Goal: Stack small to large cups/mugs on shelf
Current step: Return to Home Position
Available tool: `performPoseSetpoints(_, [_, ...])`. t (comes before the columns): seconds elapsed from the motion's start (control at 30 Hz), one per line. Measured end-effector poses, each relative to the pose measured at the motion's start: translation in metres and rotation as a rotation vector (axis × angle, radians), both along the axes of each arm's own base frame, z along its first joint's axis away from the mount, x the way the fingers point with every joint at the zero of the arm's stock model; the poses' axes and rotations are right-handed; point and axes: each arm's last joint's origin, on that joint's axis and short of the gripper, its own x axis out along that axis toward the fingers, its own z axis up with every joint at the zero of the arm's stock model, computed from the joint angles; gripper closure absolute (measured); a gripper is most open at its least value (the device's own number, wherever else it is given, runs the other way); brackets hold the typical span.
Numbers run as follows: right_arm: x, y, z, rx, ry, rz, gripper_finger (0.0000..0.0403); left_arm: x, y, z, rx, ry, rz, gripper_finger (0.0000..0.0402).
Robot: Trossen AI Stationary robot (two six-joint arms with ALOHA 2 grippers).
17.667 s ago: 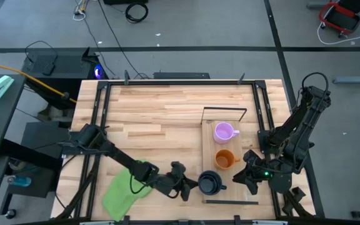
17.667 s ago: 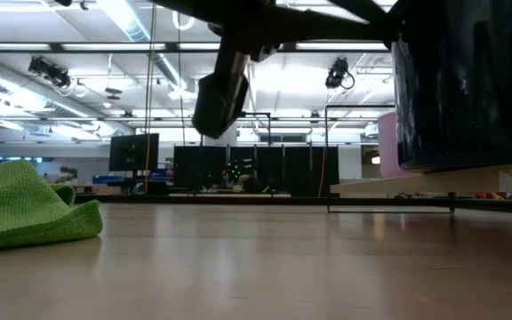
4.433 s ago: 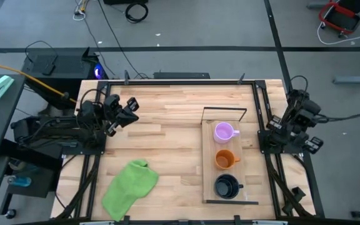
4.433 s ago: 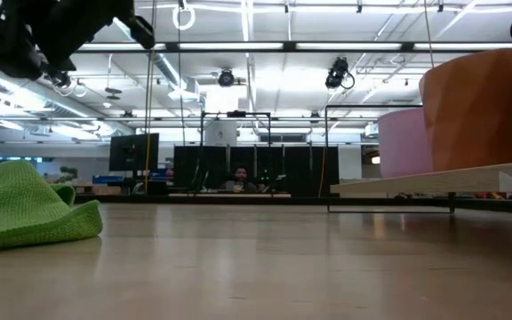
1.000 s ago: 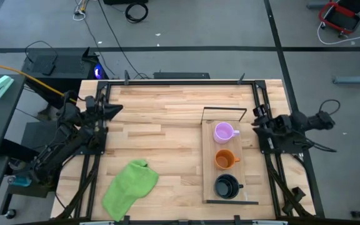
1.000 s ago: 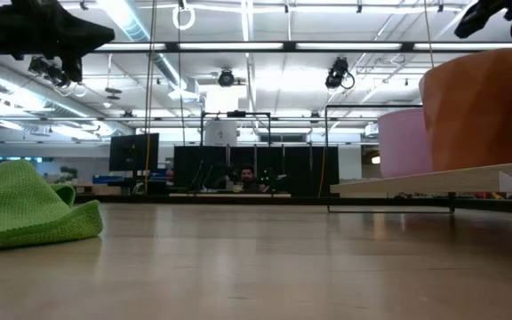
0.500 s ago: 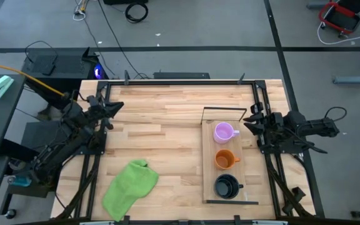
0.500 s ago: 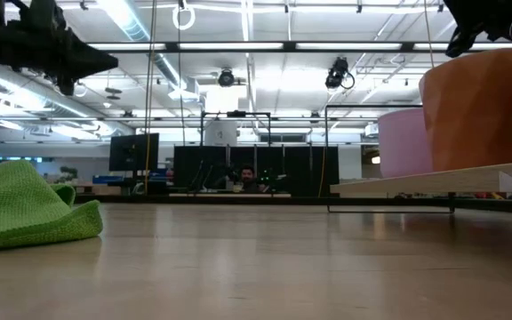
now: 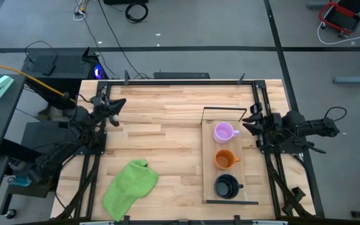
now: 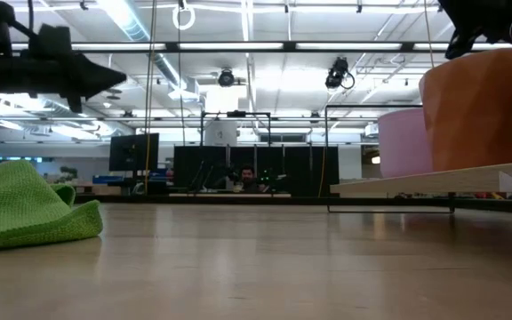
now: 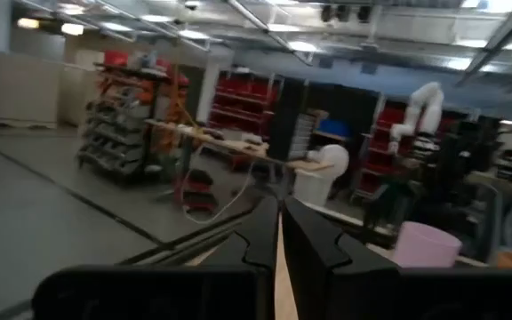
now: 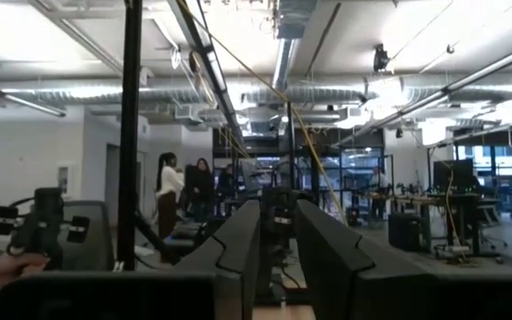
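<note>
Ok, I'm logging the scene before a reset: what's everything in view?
shelf: one, light wood, table's right part.
purple mug: one, light purple, shelf's top end in high view.
orange mug: one, orange, shelf's middle.
black mug: one, black, shelf's bottom end.
green cloth: one, green, table's lower left.
table: one, light planks, beneath all.
people: several, white and dark tops, room beyond.
left claw: one, dark, table's left edge.
right claw: one, dark, right of shelf.
</note>
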Motion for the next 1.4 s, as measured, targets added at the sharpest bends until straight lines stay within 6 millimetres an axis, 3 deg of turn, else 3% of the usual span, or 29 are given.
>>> performPoseSetpoints(0.43, [0.002, -0.003, -0.005, 0.021, 0.062, -0.124, 0.0319, 0.000, 0.002, -0.002, 0.054, 0.052, 0.067, 0.0367])
performPoseSetpoints(1.4, [0.009, -0.002, -0.029, 0.061, 0.245, -0.082, 0.0319, 0.000, 0.002, -0.002, 0.042, 0.048, 0.064, 0.0376])
